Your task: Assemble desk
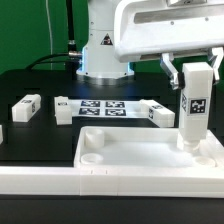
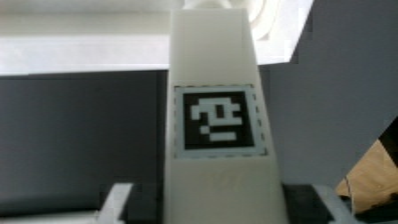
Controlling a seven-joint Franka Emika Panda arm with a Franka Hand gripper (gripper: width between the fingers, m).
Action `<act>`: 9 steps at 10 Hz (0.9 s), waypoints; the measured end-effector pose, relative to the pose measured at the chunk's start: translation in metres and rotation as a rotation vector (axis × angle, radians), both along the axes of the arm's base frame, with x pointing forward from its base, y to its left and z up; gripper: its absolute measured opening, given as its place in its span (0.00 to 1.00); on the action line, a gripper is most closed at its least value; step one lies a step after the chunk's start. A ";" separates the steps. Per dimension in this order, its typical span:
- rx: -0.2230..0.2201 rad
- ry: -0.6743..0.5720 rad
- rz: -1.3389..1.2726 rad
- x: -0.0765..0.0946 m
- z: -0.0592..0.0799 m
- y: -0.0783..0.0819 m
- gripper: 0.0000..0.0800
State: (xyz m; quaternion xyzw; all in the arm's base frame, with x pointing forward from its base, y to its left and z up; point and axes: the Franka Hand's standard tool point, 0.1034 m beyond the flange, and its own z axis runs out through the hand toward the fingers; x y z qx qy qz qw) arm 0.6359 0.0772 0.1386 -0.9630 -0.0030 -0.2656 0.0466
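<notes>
We see the gripper (image 1: 193, 76) clamped on the upper part of a white leg (image 1: 192, 112). The leg stands upright with its long axis vertical. Straight below, its foot meets the corner socket (image 1: 205, 152) at the exterior view's right end of the desk top (image 1: 120, 135). Only the exterior view shows that meeting, and we cannot tell how deep it sits. The wrist view gives the leg's tag (image 2: 217, 122), seen face-on.

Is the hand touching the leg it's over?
Touching. The wrist view shows the leg pinched between both fingers of the hand, with no gap on either side.
</notes>
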 end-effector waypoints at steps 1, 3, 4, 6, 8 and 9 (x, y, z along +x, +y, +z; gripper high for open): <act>0.003 0.003 -0.008 0.000 -0.001 -0.002 0.36; 0.003 0.004 -0.007 0.000 -0.001 -0.001 0.36; 0.002 0.001 -0.003 0.000 -0.003 0.001 0.36; 0.002 0.002 0.016 -0.001 -0.009 0.014 0.36; 0.003 0.002 0.027 -0.001 -0.009 0.022 0.36; 0.002 0.003 0.024 -0.002 -0.010 0.020 0.36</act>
